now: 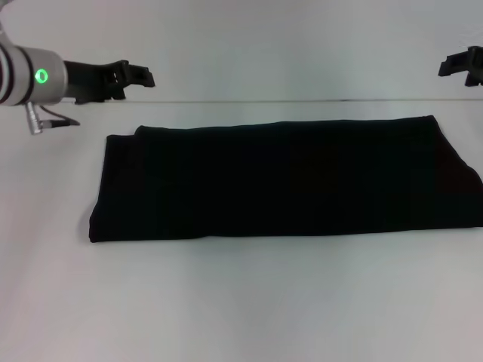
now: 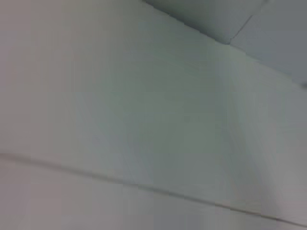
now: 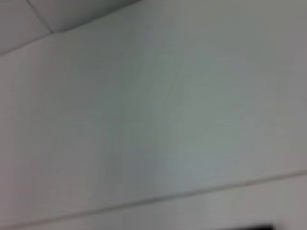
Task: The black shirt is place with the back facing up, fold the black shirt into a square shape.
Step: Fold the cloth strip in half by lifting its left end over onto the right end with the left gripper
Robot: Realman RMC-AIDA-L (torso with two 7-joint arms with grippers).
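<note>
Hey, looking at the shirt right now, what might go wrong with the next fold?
1. The shirt is a long band running past the head view's right edge, so that end may be hard to judge for a grasp.
2. Layers stack at its left end, so a pinch might catch only the top one and leave the fold crooked.
3. Left gripper and right gripper are both raised behind the shirt, off the cloth; uneven descents could skew it.
</note>
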